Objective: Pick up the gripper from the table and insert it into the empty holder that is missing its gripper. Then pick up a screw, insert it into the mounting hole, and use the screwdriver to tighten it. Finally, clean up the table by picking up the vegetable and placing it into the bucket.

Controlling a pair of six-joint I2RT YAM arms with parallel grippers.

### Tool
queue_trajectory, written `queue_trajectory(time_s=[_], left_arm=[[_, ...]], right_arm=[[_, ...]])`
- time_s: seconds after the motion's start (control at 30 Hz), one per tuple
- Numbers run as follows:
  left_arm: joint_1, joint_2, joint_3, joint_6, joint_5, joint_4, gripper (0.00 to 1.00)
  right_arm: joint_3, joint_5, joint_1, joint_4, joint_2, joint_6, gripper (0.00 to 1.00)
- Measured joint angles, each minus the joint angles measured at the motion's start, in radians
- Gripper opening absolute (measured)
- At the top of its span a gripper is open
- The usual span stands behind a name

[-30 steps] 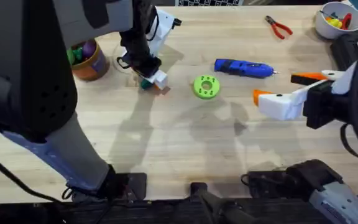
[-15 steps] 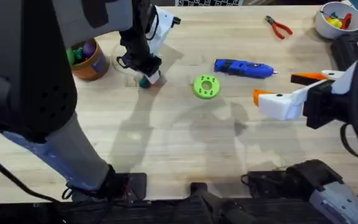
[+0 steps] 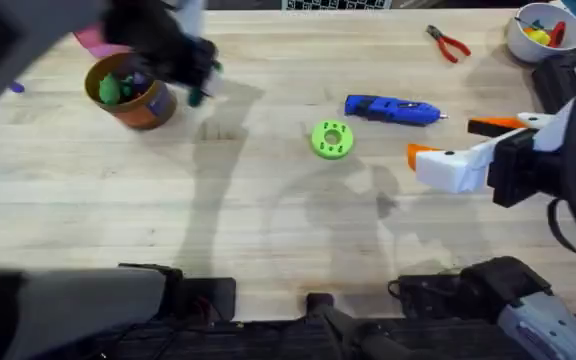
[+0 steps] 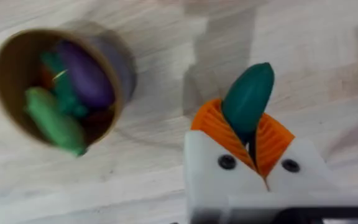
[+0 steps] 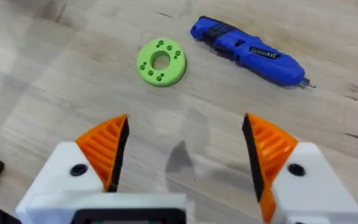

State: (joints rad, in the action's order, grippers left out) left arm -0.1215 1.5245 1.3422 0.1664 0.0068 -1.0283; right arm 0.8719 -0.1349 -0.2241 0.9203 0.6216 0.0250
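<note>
My left gripper (image 4: 251, 138) is shut on the vegetable (image 4: 248, 99), a smooth dark-green oblong that sticks out from between the orange ribbed pads. It hangs above the table just right of the bucket (image 3: 146, 108), blurred in the overhead view, where the vegetable (image 3: 197, 96) shows as a dark green spot. The bucket (image 4: 122, 74) holds a purple and some green toy vegetables. The blue screwdriver (image 3: 393, 109) lies flat at the back right. My right gripper (image 3: 458, 140) hovers open at the right, nothing between its orange pads (image 5: 107, 146). The loose gripper piece, empty holder and screw are out of view.
A round green disc with holes (image 3: 332, 139) lies mid-table, left of the screwdriver (image 5: 247, 50). Red-handled pliers (image 3: 448, 43) and a white bowl (image 3: 543, 30) of small parts sit at the back right. Bare wood lies in front of the disc.
The left arm has lifted off the table and swung left toward the bucket, carrying the vegetable with it. The right arm has stayed still.
</note>
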Motion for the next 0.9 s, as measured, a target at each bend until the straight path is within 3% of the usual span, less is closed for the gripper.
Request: queue_trajectory(time_s=[0.13, 0.27, 0.37, 0.53, 0.9], left_arm=[[0.123, -0.111, 0.001, -0.059, -0.004, 0.018, 0.030], [0.268, -0.155, 0.002, -0.174, -0.011, 0.038, 0.030], [0.327, -0.145, 0.002, -0.238, -0.029, 0.070, 0.030], [0.335, -0.041, 0.002, -0.327, -0.105, 0.147, 0.030], [0.341, 0.139, 0.002, -0.363, -0.132, 0.232, 0.030]], right_arm=[[0.000, 0.000, 0.000, 0.000, 0.000, 0.000, 0.994], [0.000, 0.000, 0.000, 0.000, 0.000, 0.000, 0.994], [0.000, 0.000, 0.000, -0.008, 0.000, 0.000, 0.994], [0.000, 0.000, 0.000, -0.023, 0.000, 0.000, 0.994], [0.000, 0.000, 0.000, -0.023, 0.000, 0.000, 0.994]])
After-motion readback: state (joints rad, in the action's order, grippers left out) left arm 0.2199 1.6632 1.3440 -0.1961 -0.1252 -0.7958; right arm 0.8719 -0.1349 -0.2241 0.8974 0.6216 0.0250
